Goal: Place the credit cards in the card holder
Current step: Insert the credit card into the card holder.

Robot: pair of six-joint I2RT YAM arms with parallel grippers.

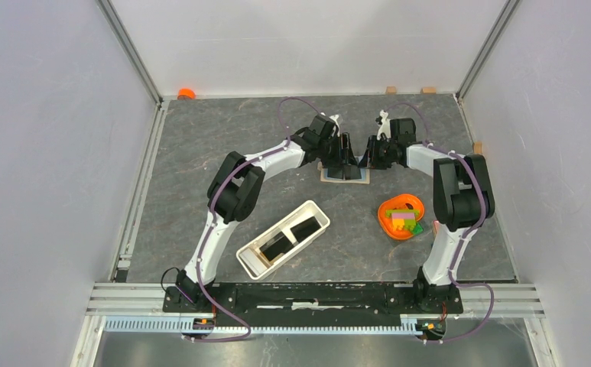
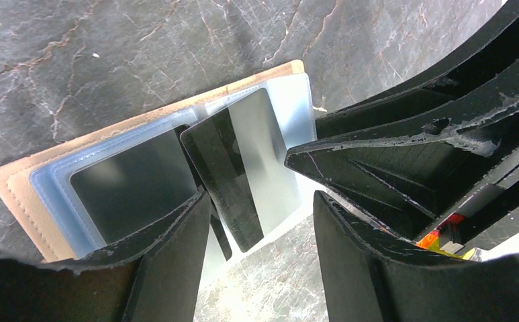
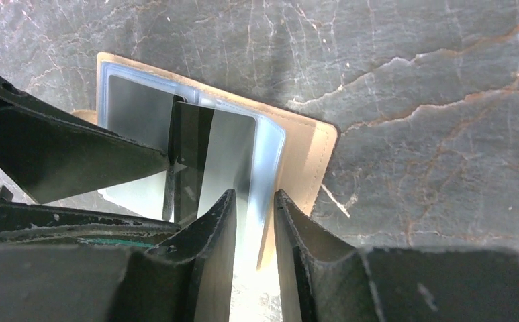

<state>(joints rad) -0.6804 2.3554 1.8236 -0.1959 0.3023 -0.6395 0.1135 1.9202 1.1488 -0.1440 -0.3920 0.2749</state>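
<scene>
The card [image 2: 240,174] juts from the card holder [image 2: 21,194], its long axis pointing back between the released left jaws [image 2: 260,198]; whether the right jaws [image 3: 255,194] grip anything, I cannot tell.

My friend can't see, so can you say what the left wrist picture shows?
A dark shiny card sits slanted over the clear pockets of a tan card holder, on a grey table. The left pincer is open just below it; the right pincer reaches in beside it.

- My left arm [image 1: 235,187] and right arm [image 1: 460,191] reach forward, wrists turned inward toward each other.
- My left gripper [image 2: 258,198]: jaws wide apart.
- My right gripper [image 3: 253,194]: jaws only a narrow slit apart.
</scene>
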